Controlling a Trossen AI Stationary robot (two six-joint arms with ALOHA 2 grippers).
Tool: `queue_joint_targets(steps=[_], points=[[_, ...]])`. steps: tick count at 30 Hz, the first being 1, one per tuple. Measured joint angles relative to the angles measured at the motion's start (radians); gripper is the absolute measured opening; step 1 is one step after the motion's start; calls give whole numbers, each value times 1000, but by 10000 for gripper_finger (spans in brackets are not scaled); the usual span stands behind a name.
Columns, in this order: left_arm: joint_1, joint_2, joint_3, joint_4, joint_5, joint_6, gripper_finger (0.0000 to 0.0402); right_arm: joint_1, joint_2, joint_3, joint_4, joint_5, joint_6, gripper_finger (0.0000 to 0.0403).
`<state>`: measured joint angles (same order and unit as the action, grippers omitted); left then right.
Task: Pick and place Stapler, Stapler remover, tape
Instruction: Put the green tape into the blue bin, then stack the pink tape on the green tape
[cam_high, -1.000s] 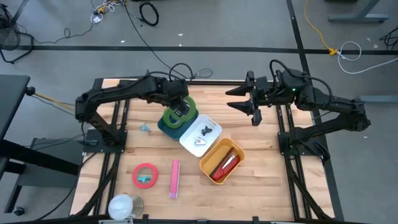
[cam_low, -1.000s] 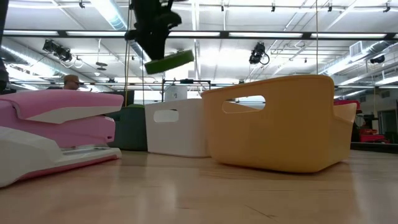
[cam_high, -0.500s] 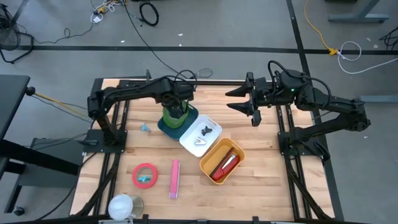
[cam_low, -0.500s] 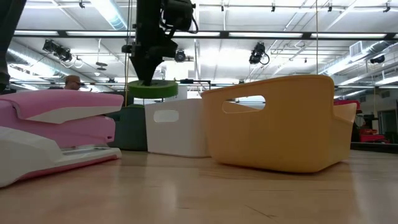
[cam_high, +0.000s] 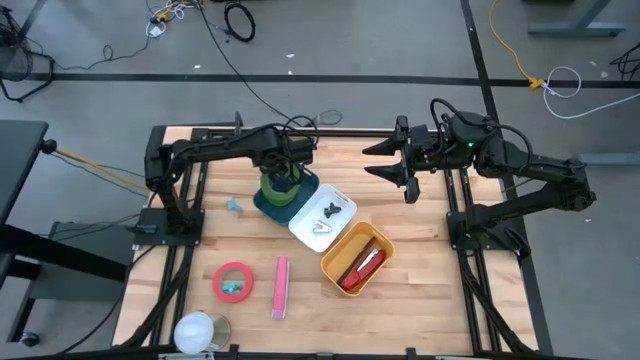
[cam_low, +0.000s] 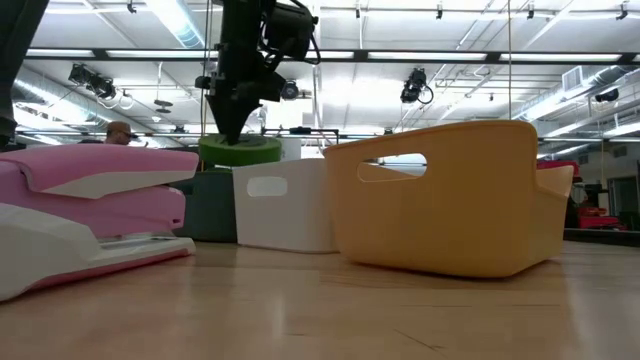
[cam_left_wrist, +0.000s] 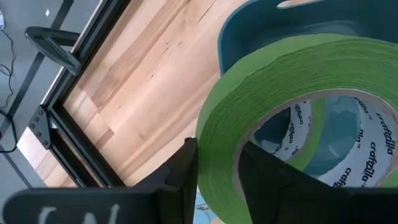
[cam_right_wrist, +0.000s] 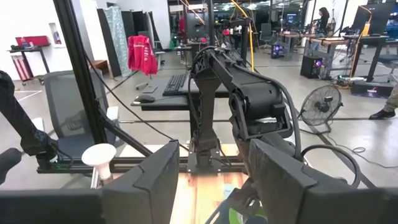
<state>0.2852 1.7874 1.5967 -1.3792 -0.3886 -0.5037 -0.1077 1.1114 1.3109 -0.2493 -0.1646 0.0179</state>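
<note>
A green tape roll (cam_left_wrist: 292, 68) hangs level just above the dark teal bin (cam_high: 262, 201), held by my left gripper (cam_high: 283, 178). In the low view the roll (cam_low: 240, 150) sits under the gripper (cam_low: 238, 132). A white bin (cam_high: 312, 232) holds a black staple remover (cam_high: 333, 210). A yellow bin (cam_high: 338, 262) holds a red stapler (cam_high: 360, 265). A pink stapler (cam_high: 281, 287) and a red tape roll (cam_high: 234, 281) lie on the table. My right gripper (cam_right_wrist: 208, 180) stands open, level and high near the table's far right (cam_high: 385, 160). My left gripper pinches the green roll's wall (cam_left_wrist: 214, 140), one finger (cam_left_wrist: 186, 171) outside the ring and the other finger (cam_left_wrist: 261, 177) inside its hole. The fingers come from above, pointing steeply down. The roll hangs level below them, over the teal bin.
A white-topped thing (cam_high: 200, 332) stands at the table's near left corner. A small blue thing (cam_high: 233, 206) lies left of the teal bin. The three bins stand in a slanting row across the middle. Bare wood lies near the front right.
My left gripper has come down toward the teal bin and tipped to point more steeply down. The green tape roll, tilted and higher before, now hangs level and lower, just above the bin.
</note>
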Motion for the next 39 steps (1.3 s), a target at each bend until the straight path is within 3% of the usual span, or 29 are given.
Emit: queue_joint_targets(steps=[15,23,31,39], points=[[-1,0,0,24,-1,2,211,0,0,0,-9,0,-1,194],[-1,0,0,28,4,0,212,0,0,0,-17,0,-12,194],[-11,-1,0,13,127,-1,198,0,0,0,-39,0,-19,194],[-61,-81,0,19,97,-8,188,0,0,0,-38,0,-34,194]])
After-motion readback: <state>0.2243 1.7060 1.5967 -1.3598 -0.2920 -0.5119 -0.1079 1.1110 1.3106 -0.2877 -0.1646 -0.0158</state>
